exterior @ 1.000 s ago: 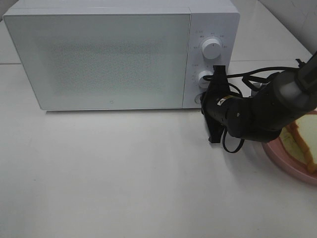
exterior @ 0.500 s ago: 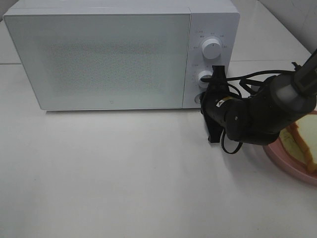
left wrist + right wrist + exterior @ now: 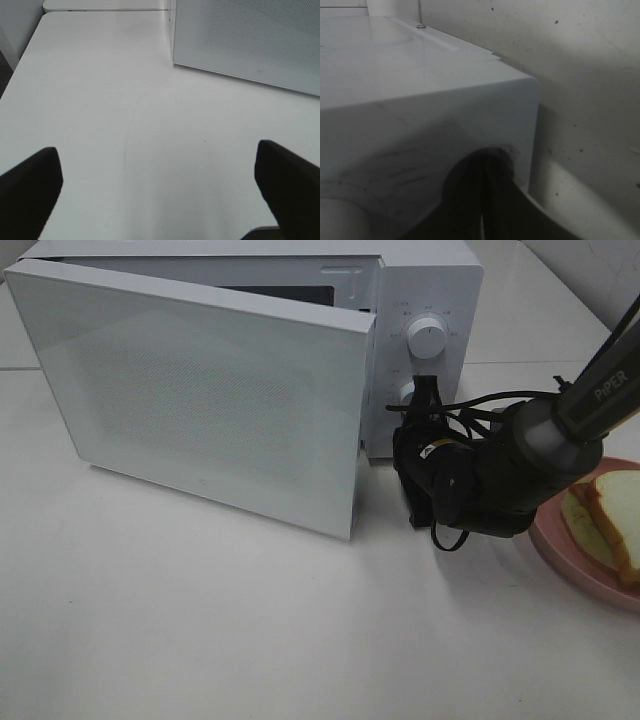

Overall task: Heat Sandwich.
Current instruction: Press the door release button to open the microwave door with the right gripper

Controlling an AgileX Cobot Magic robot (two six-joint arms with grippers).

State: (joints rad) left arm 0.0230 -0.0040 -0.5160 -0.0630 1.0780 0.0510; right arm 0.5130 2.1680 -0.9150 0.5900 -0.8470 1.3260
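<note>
The left gripper hangs over bare worktop, its dark fingers spread wide with nothing between them. Near it the microwave stands with its door ajar. The door is hinged on the left, its free edge juts out over the worktop, and it covers most of the cavity. Right of the door sit the upper knob and a lower knob half hidden by cables. The right gripper is closed tight and empty, its tip against the foot of the control panel. Its arm lies between the microwave and the pink plate. The sandwich rests on that plate at the far right.
</note>
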